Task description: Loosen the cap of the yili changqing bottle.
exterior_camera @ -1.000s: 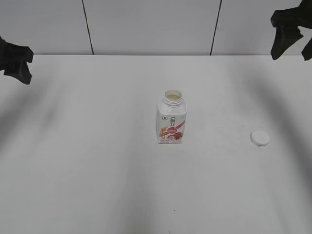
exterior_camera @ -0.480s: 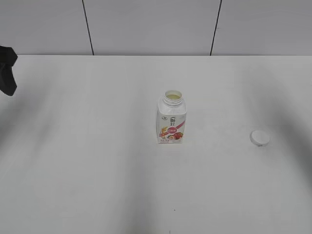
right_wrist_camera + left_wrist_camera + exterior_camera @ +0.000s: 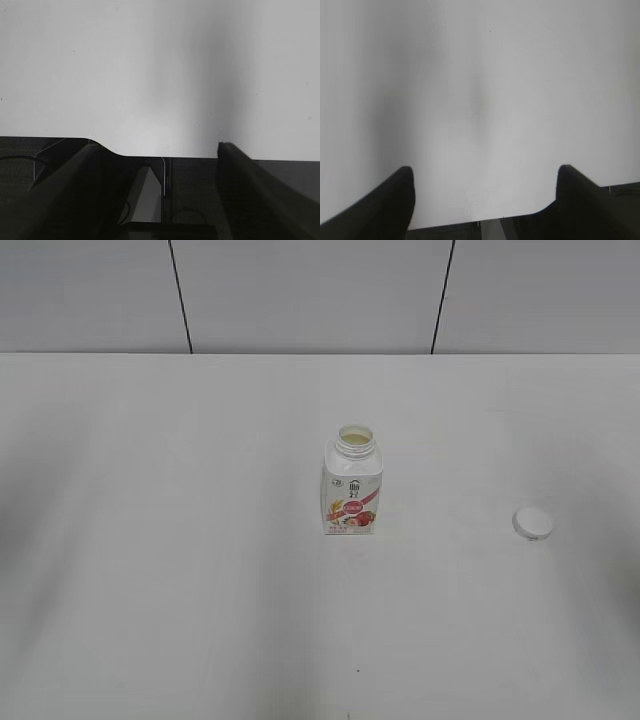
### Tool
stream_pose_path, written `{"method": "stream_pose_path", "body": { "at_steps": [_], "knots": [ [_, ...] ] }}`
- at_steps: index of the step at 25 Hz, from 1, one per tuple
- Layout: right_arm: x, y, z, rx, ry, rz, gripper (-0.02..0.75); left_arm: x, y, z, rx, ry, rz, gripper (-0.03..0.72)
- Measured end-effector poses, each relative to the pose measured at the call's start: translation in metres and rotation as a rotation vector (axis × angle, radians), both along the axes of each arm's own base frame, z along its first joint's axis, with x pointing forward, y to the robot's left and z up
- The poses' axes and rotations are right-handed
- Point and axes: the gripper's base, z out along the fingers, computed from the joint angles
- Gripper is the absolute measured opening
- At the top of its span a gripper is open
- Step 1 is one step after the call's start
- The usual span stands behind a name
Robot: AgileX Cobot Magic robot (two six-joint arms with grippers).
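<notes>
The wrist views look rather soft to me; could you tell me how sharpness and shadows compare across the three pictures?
Exterior view: sharp, even light; bottle label legible, cap crisp, faint broad shadows on the table. Left wrist view: fingers blurred, a soft grey band on the table. Right wrist view: fingers dark and soft, a shadow band on the right.

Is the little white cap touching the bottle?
Apart. The exterior view shows the cap lying flat on the table, off to the right of the yili changqing bottle, with bare tabletop between them. The bottle's neck stands open.
</notes>
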Motion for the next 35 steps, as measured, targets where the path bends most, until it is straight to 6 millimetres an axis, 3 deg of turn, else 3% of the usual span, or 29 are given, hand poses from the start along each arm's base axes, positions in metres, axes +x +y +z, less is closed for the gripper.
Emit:
{"method": "stream_pose_path", "body": {
  "at_steps": [9, 15, 19, 23, 26, 35],
  "knots": [
    [-0.078, -0.006, 0.002, 0.015, -0.246, 0.001, 0.565, -0.101, 0.008, -0.008, -0.036, -0.247, -0.001, 0.533],
    [-0.113, -0.009, -0.016, 0.002, -0.389, 0.035, 0.565, -0.157, 0.012, -0.008, -0.072, -0.507, -0.004, 0.519],
    [-0.131, -0.010, -0.032, -0.005, -0.462, 0.050, 0.565, -0.182, 0.014, -0.010, -0.097, -0.643, -0.009, 0.512],
    [-0.151, -0.012, -0.032, -0.002, -0.598, 0.051, 0.565, -0.199, 0.013, -0.017, -0.129, -0.718, -0.019, 0.512],
    [-0.162, -0.013, -0.033, 0.002, -0.678, 0.050, 0.565, -0.199, 0.012, -0.018, -0.135, -0.732, -0.031, 0.512],
    [-0.162, -0.013, -0.032, -0.002, -0.707, 0.053, 0.565, -0.194, 0.011, -0.023, -0.130, -0.742, -0.047, 0.489]
  ]
}}
